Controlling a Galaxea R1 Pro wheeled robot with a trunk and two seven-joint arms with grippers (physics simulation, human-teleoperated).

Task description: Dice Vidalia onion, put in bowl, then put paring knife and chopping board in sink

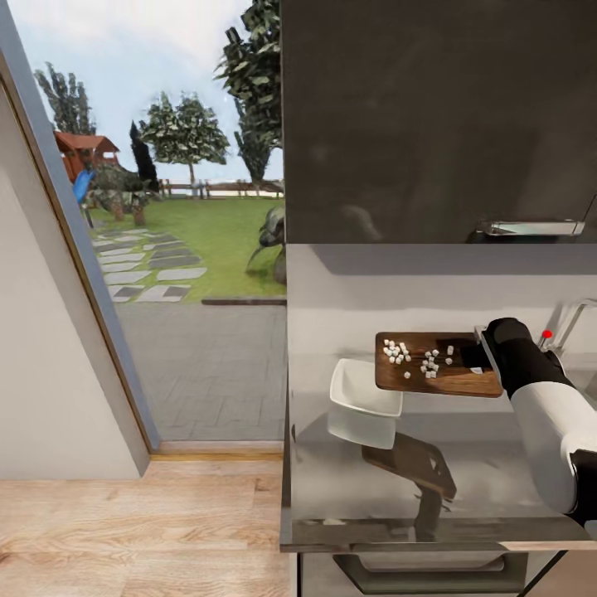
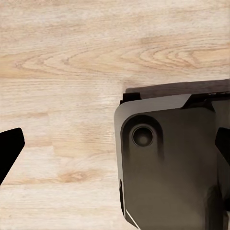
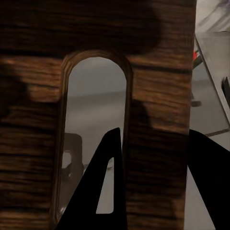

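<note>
The dark brown chopping board [image 1: 439, 377] is held level above the glossy grey countertop [image 1: 348, 497], with its left end next to the white bowl [image 1: 365, 388]. Diced onion [image 1: 414, 356] lies scattered on the board's left half as small white cubes. My right gripper [image 1: 481, 355] is shut on the board's right end. In the right wrist view its fingers [image 3: 108, 182] clamp the wood [image 3: 158, 120] beside the handle slot. My left gripper [image 2: 115, 148] hangs open over the wooden floor. The paring knife and a whole onion are out of view.
The sink [image 1: 584, 369] and its chrome tap [image 1: 570, 319] with the red knob [image 1: 546, 335] sit at the right edge, behind my right arm. A dark wall cabinet [image 1: 439, 116] hangs above the counter. A glass door [image 1: 166, 249] to the garden is at left.
</note>
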